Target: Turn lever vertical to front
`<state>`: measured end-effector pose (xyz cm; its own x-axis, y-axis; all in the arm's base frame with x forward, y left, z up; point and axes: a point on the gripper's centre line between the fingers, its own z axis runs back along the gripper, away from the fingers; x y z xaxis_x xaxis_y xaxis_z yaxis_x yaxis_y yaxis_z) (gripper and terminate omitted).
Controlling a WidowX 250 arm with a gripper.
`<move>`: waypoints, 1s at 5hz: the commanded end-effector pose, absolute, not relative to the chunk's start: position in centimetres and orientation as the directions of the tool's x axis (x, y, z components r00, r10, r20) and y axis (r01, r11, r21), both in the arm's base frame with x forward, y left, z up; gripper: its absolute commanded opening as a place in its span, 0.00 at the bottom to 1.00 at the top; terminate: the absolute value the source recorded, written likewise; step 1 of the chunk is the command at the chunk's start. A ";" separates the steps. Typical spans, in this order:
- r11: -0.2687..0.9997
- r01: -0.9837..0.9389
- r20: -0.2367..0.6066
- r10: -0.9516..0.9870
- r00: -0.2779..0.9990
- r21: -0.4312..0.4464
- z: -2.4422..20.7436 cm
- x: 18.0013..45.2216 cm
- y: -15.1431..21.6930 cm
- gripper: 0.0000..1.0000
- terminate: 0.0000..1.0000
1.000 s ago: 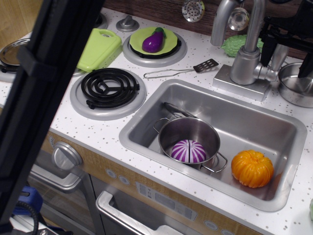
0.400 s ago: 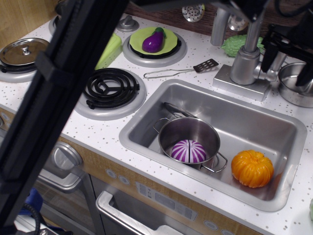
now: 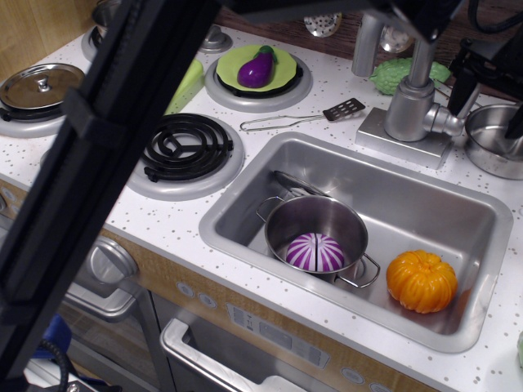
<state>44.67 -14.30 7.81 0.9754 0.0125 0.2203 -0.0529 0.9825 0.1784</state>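
End effector (image 3: 489,90) is seen at the faucet's right side, dark fingers spread apart, nothing visibly gripped. Lever (image 3: 467,100) sits on the side stub just left of the end effector, long axis roughly upright, apparently between or beside the fingers; contact cannot be confirmed.

High front-left view over sink (image 3: 245,214)
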 end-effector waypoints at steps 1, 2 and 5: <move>0.984 -0.075 0.329 0.018 0.944 0.162 12.1 46.6 -12.8 1.00 0.00; 0.983 -0.069 0.330 0.009 0.944 0.172 12.5 47.4 -12.0 1.00 0.00; 0.988 -0.090 0.333 0.045 0.942 0.124 11.4 48.0 -12.0 0.00 0.00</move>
